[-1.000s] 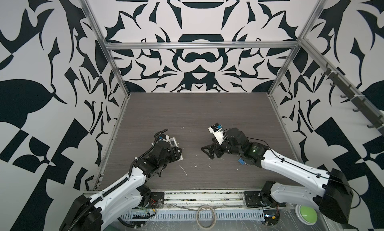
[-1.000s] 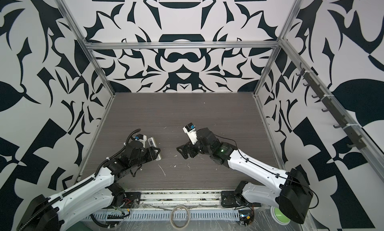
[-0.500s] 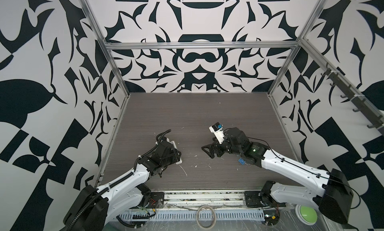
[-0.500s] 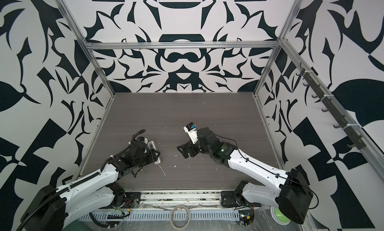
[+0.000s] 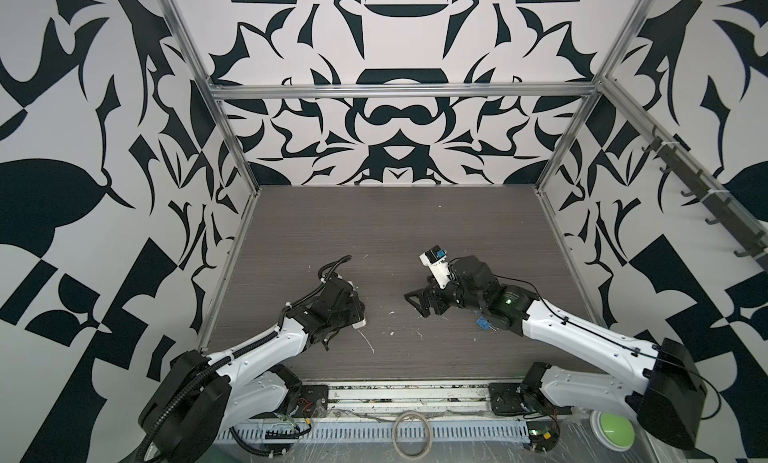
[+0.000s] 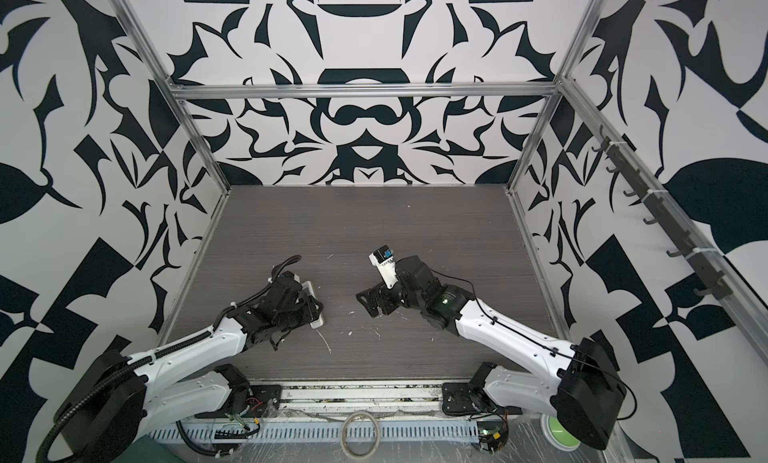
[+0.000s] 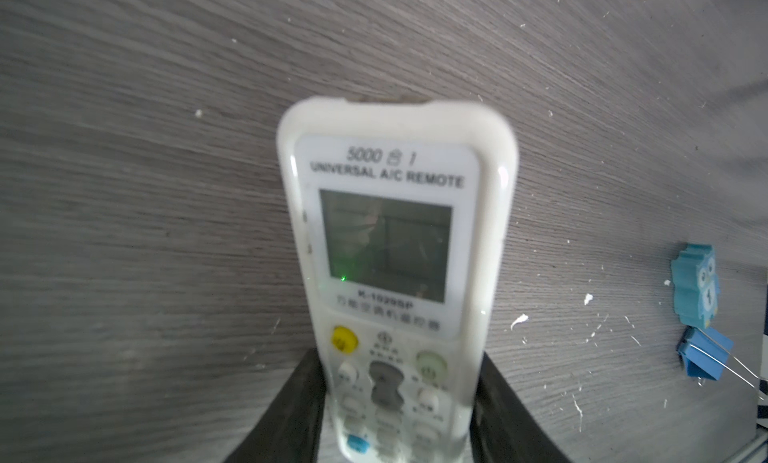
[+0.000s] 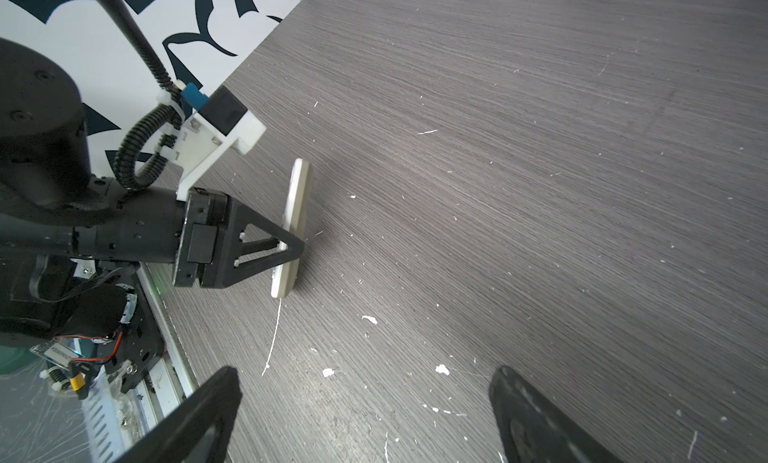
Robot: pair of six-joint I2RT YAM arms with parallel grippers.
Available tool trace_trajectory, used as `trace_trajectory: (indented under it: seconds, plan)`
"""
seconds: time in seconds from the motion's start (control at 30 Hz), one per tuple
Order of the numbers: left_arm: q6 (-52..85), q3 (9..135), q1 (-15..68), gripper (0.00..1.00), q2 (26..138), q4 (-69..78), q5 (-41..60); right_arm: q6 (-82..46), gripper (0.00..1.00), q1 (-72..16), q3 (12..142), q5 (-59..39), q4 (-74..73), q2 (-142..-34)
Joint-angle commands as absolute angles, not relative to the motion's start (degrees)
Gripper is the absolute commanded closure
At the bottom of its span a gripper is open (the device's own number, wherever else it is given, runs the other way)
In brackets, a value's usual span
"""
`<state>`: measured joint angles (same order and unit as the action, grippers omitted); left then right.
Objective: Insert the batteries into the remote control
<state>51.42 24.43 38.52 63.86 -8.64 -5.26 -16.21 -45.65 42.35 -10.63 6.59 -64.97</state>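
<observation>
**Checker:** Entry one, hazards. What did you log?

**Clerk:** Your left gripper was clenched across the button end of the remote, with the screen end jutting out unsupported. With smooth plastic in a narrow hold, I judged that a push from the other arm could swivel or drop it.

**Checker:** Anything further?

**Clerk:** The face was turned to your left wrist camera, so the back and its battery bay showed in no view. I could not tell whether the cover was on. The batteries showed nowhere either. Your right gripper was released, jaws wide, nothing between them. It sat between the blue owl and the remote. If it reached before you had located a cell, the move would likely be wasted.

**Checker:** Entry two, location?

**Clerk:** The remote was well apart from the owl, on the left arm's side of it, held on edge over the table. I could not tell whether its lower end touched the wood.

**Checker:** Description?

**Clerk:** Slim, white, with rounded corners. The grey screen showed no figures. Below it were a yellow button, a green one and small pale ones. The print read "UNIVERSAL A/C REMOTE".
</observation>
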Motion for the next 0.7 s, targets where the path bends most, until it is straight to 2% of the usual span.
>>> trace_trajectory:
  seconds: [0.0,0.67]
  plan:
    - [52.11,25.62,39.21,1.00,64.92,-10.26,-7.28,-16.45,0.02,-45.28,41.93,-9.85,5.67,-64.42]
    - [51.89,30.47,42.93,1.00,74.58,-12.92,-11.33,-16.65,0.02,-44.82,41.31,-9.98,5.46,-64.08]
